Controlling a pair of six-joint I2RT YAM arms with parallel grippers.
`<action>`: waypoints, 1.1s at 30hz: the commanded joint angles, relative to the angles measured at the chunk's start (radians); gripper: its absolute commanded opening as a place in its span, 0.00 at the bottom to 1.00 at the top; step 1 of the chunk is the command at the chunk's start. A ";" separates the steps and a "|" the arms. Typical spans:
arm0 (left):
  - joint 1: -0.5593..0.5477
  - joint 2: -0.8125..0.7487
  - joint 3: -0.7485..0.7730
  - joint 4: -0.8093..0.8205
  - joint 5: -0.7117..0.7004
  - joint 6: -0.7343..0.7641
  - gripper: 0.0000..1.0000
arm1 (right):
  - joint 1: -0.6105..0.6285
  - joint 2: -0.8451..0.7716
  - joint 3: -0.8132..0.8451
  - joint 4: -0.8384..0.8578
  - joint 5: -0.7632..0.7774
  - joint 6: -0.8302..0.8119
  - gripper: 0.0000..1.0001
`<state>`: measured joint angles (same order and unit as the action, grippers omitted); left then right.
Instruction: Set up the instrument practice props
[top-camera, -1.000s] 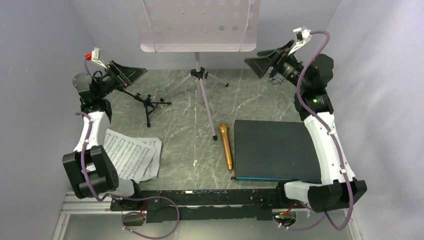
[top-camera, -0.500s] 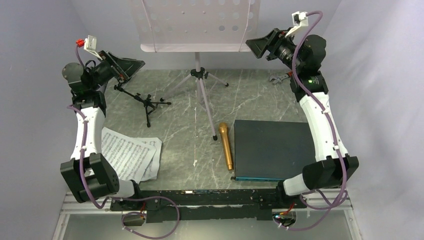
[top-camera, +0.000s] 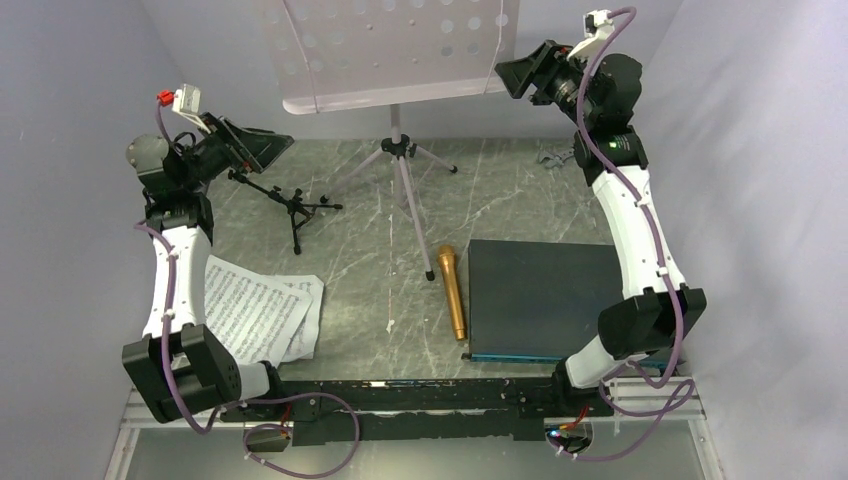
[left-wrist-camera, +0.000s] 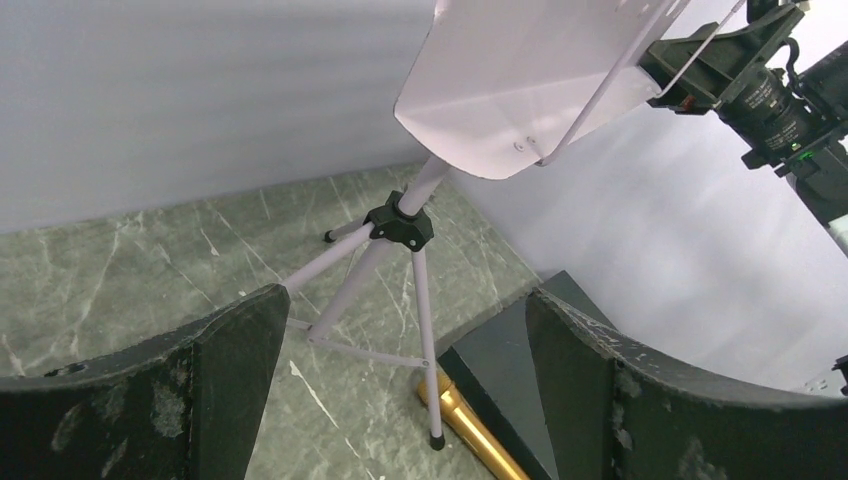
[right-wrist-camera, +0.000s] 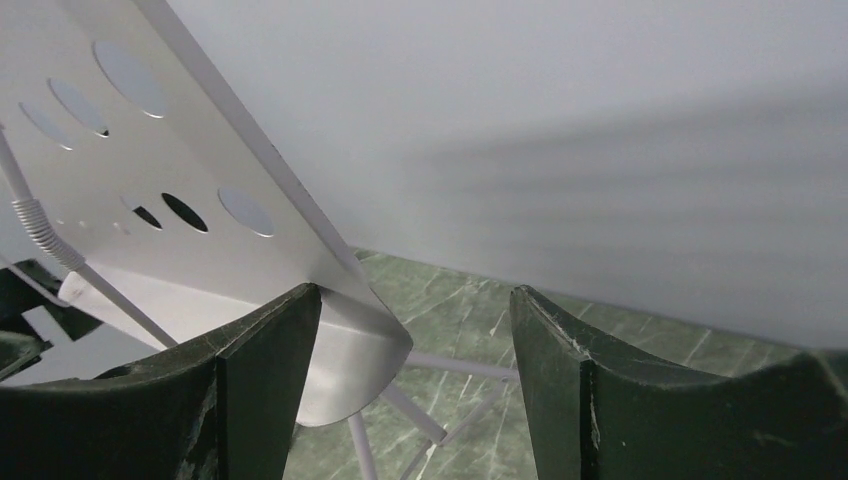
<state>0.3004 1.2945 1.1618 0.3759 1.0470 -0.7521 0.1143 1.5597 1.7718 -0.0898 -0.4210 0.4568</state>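
The pale perforated music stand (top-camera: 390, 50) stands on its silver tripod (top-camera: 401, 165) at the back middle. My right gripper (top-camera: 520, 75) is open at the desk's lower right corner; in the right wrist view that corner (right-wrist-camera: 345, 345) lies between the jaws, against the left finger (right-wrist-camera: 260, 390). My left gripper (top-camera: 262, 146) is open and empty, raised above the small black tripod mic stand (top-camera: 287, 201). The white sheet-music pages (top-camera: 258, 316) lie front left. The gold microphone (top-camera: 453, 293) lies in the middle; it also shows in the left wrist view (left-wrist-camera: 478, 438).
A dark flat board (top-camera: 553, 301) lies front right beside the microphone. A wrench (top-camera: 555, 157) lies at the back right under my right arm. Grey walls close in the back and both sides. The tripod hub (left-wrist-camera: 400, 222) shows in the left wrist view.
My right gripper has moved back to the stand's lower right corner. My left gripper has lifted a little. The stand's desk now sits slightly tilted.
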 joint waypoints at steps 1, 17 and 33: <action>0.006 -0.039 -0.008 0.008 -0.007 0.041 0.94 | -0.005 0.005 0.038 0.018 0.063 -0.007 0.73; 0.010 -0.068 -0.037 -0.042 -0.066 0.076 0.94 | -0.021 -0.171 -0.119 -0.011 0.062 -0.055 0.91; 0.014 -0.076 -0.156 -0.161 -0.134 -0.006 0.94 | -0.044 -0.566 -0.627 -0.036 -0.027 0.009 0.97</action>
<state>0.3088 1.2533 1.0641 0.2577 0.9249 -0.7223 0.0731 1.0195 1.2346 -0.1215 -0.3836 0.4358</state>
